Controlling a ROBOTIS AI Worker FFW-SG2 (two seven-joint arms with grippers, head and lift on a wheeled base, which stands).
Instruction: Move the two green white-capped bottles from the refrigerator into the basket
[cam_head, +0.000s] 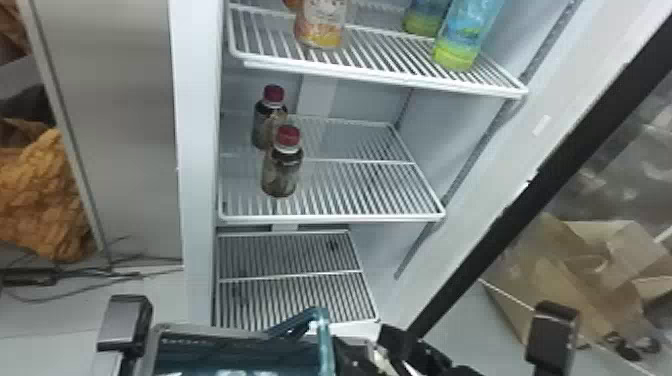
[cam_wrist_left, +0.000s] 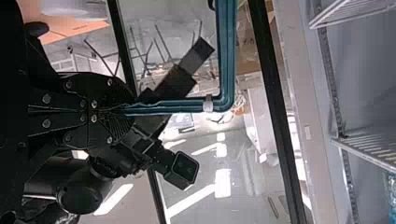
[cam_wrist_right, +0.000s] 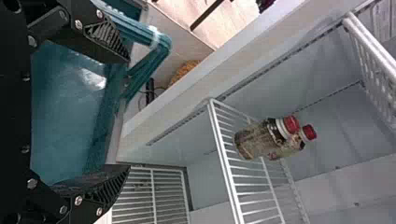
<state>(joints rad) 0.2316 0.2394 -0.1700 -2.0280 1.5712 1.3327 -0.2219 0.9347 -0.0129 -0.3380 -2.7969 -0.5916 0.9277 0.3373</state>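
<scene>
Basket (cam_head: 240, 352) before the refrigerator (cam_head: 197, 150)

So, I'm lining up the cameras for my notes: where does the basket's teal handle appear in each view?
Head view: handle at the bottom edge, near the middle, overlapping the lowest visible shelf.
Left wrist view: handle running out from the left gripper, shut on it.
Right wrist view: handle near one finger of the open right gripper.
Shared landmark: white wire shelves.

In my head view I'm seeing blue shading into lime on the green bottles (cam_head: 457, 50) at upper right, deep red on the caps (cam_head: 288, 136) left of centre, white stripes across the middle shelf (cam_head: 330, 217), and teal inside the basket (cam_head: 240, 352) along the bottom.
</scene>
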